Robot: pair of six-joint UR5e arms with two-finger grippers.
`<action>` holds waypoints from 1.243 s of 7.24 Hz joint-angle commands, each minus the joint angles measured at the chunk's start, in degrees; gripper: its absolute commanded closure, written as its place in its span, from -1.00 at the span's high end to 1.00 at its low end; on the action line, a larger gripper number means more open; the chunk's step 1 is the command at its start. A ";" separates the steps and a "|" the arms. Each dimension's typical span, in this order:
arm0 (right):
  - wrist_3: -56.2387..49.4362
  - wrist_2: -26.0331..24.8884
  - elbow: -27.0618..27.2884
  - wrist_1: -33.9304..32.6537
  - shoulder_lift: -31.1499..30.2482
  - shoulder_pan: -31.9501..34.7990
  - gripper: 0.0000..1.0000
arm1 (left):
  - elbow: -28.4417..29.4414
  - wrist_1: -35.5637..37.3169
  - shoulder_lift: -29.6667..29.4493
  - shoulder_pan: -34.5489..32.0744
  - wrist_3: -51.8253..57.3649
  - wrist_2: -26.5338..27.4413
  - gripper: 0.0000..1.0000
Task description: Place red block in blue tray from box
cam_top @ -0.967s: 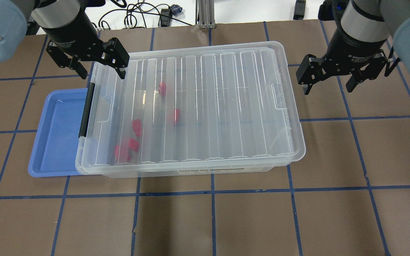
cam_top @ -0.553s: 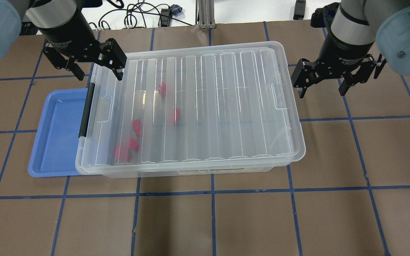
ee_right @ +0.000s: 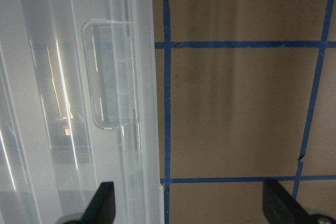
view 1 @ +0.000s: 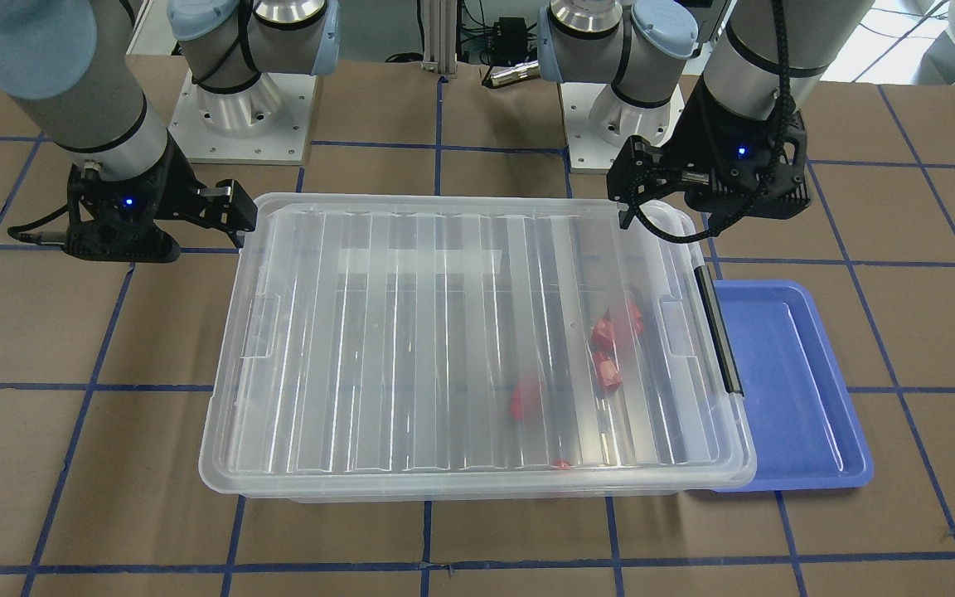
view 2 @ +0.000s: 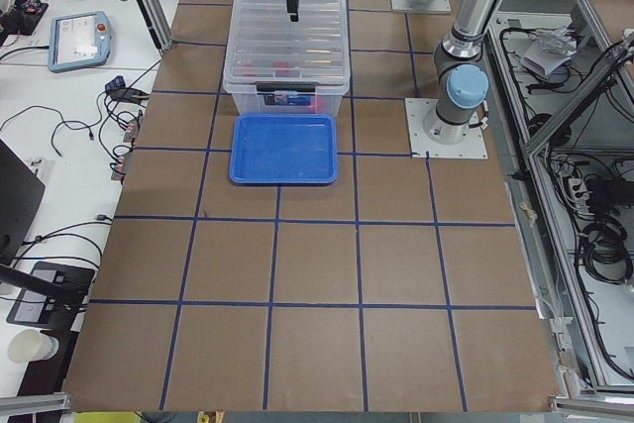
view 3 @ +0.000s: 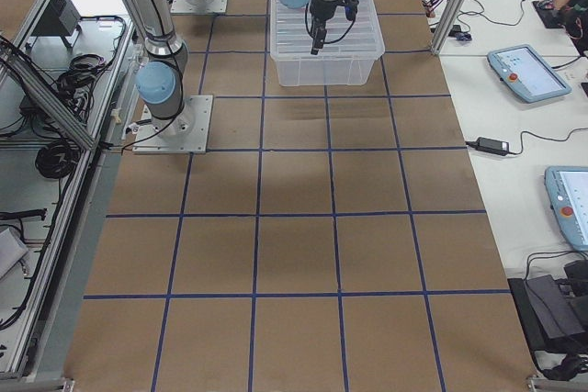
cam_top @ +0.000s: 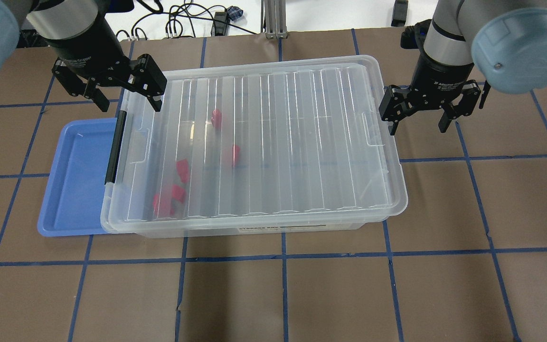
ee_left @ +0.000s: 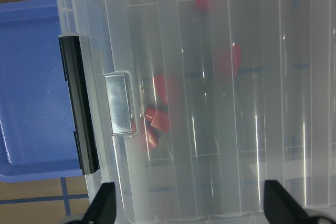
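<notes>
Box (cam_top: 399, 190): clear bin on the brown, blue-taped table (cam_top: 302, 294). Its ribbed lid (cam_top: 278, 142) is closed and a black latch bar (cam_top: 114, 147) sits on the tray end.
Obstruction: the lid lies between both grippers and the contents.
Hard to make out: the translucent lid smears the red shapes, so their number is unclear.
Red block (cam_top: 182, 170): bright red, inside the box near the latch end, among several alike.
Blue tray (cam_top: 74, 180): just beside the latch end, with its inner edge hidden under the box rim.
Left gripper (cam_top: 128, 100): jaws spread wide, above the box corner by the latch.
Right gripper (cam_top: 418, 128): jaws spread wide, just off the opposite end.
</notes>
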 commanded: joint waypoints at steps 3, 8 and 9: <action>0.03 -0.17 0.15 -8.14 6.52 -0.10 1.00 | -0.03 -0.22 -0.09 0.24 -0.11 -0.17 1.00; -0.06 0.10 0.24 -8.05 7.93 -0.28 1.00 | -0.21 -0.22 -0.09 0.24 -0.19 -0.35 1.00; -0.84 -0.08 0.24 -8.40 8.45 -0.28 1.00 | -0.29 -0.22 0.00 0.24 -0.19 -0.35 1.00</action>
